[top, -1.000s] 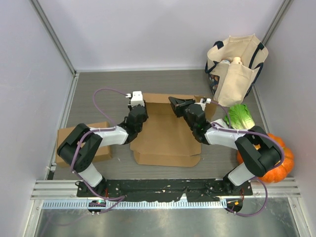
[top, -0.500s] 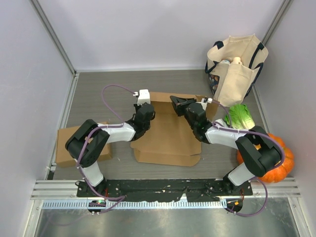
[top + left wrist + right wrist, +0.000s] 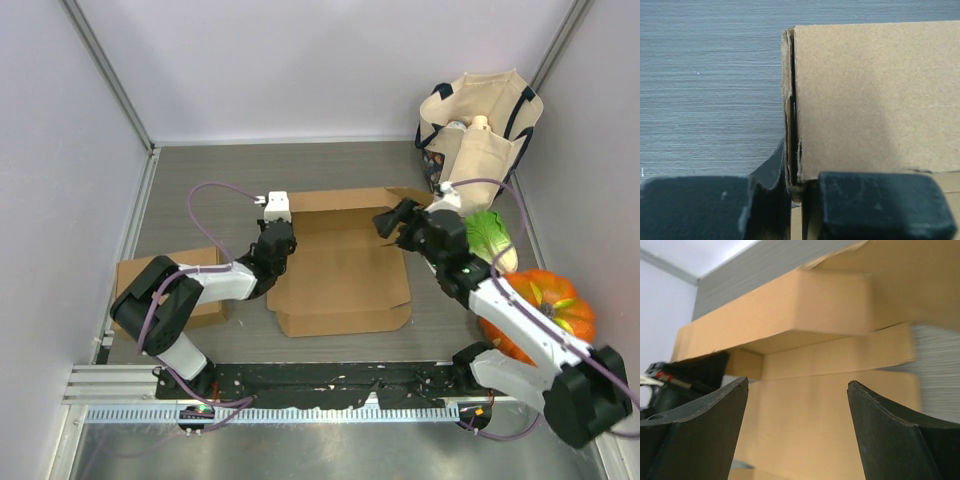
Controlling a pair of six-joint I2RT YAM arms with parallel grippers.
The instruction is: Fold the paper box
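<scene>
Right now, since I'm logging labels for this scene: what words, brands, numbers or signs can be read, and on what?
None can be read. The paper box is plain brown in every view, the tote bag shows no print, and the goods inside it are too small to make out.
</scene>
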